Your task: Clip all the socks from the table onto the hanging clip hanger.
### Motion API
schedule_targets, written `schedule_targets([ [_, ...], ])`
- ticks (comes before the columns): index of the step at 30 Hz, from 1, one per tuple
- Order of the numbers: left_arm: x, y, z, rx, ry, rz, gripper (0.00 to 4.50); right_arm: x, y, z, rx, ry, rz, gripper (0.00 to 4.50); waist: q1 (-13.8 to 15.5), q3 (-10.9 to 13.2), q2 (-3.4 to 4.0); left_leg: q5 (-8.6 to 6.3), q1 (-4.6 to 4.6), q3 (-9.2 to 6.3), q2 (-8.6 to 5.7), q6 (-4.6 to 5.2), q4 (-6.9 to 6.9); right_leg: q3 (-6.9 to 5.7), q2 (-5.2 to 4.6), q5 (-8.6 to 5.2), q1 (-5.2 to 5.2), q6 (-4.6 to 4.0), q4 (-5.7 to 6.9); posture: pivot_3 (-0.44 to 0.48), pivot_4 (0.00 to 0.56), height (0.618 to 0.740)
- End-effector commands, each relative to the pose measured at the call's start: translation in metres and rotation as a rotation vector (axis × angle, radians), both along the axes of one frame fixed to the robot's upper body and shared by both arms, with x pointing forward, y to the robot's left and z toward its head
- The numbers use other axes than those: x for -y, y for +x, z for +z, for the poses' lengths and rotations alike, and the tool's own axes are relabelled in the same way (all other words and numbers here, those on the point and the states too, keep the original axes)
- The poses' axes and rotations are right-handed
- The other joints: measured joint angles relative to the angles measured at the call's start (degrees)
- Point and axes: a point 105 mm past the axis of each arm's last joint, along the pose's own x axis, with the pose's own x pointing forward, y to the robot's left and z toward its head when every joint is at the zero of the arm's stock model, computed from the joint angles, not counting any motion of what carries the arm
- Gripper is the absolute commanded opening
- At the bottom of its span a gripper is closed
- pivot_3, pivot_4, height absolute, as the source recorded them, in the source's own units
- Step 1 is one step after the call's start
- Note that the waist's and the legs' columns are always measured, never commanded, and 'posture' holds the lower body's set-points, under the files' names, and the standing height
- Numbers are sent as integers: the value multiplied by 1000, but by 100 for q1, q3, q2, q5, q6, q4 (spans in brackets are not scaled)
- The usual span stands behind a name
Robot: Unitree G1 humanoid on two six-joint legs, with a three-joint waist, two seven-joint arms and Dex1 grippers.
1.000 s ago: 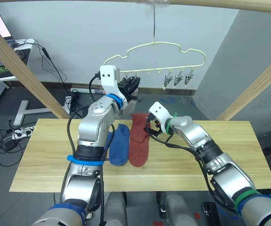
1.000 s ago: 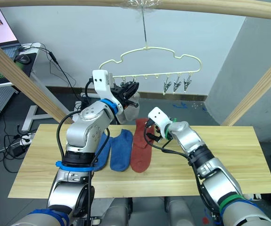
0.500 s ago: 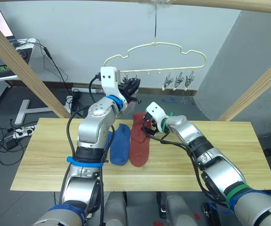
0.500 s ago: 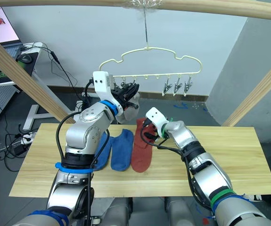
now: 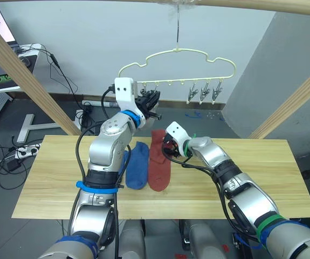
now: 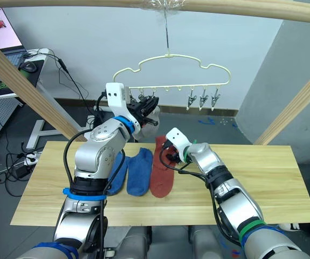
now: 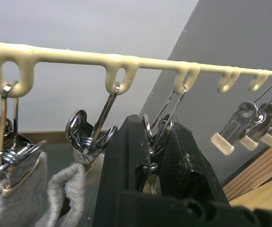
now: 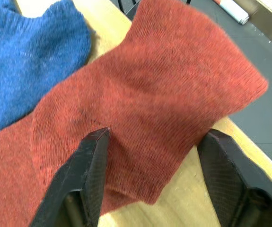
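On the bench [image 5: 47,183], the red sock [image 5: 158,162] lies at my 12 o'clock. My right pincer [image 8: 152,182] straddles its cuff, fingers apart; I should pinch deep. My left pincer [image 7: 155,156] clamps a hanger [image 5: 198,54] clip [image 7: 160,130].

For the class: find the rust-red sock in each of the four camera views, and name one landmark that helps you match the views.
Left eye view: the red sock lies mid-table, just right of the blue sock.
Right eye view: again mid-table, beside the blue sock.
Left wrist view: I can't find it here; clips and grey cloth instead.
Right wrist view: spread between the open right gripper fingers.
Shared landmark: the blue sock beside the red one.
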Motion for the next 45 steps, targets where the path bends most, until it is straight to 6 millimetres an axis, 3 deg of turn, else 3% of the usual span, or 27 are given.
schedule_targets([
  [1,4,-5,10,43,-4,-10,307,-2,1,12,31,30,4,1292,0,0,0,0,0,0,0,0,0,0,0,0,0,0,0,51,235,740],
  [4,4,-5,10,42,-5,-12,307,-1,2,12,30,31,0,179,0,0,0,0,1,0,0,0,0,0,0,0,0,0,0,42,235,740],
  [5,4,-5,10,42,-6,-12,307,-2,1,13,28,33,0,14,0,0,0,0,1,0,0,0,0,0,0,0,0,0,0,42,235,740],
  [10,5,-6,8,33,-5,-24,307,-2,-2,20,24,59,5,14,-2,0,0,0,0,0,0,0,0,0,0,0,0,0,0,40,235,740],
  [14,5,-7,9,-2,-51,-52,307,0,-6,54,36,196,-32,14,0,0,0,0,0,0,0,0,0,0,0,0,0,0,0,40,235,740],
  [19,3,-6,12,-129,-243,-116,307,7,-22,106,12,436,-101,14,-2,0,0,0,0,-5,1,0,2,-3,0,0,0,0,4,20,231,740],
  [26,-1,-3,17,-211,-354,-157,307,10,-41,138,3,550,-136,14,-20,0,0,0,0,-7,0,0,2,-6,1,0,0,1,5,-13,223,740],
  [33,-3,-3,18,-249,-393,-179,307,24,-49,149,23,575,-194,14,-21,0,1,0,-3,-6,0,0,1,-6,0,-1,-1,1,2,-21,214,740],
  [45,1,-9,10,-210,-257,-200,307,68,-106,107,-34,348,-261,14,-24,-2,2,0,-4,-5,-1,0,-4,-4,0,-1,-2,1,-8,-34,211,740],
])
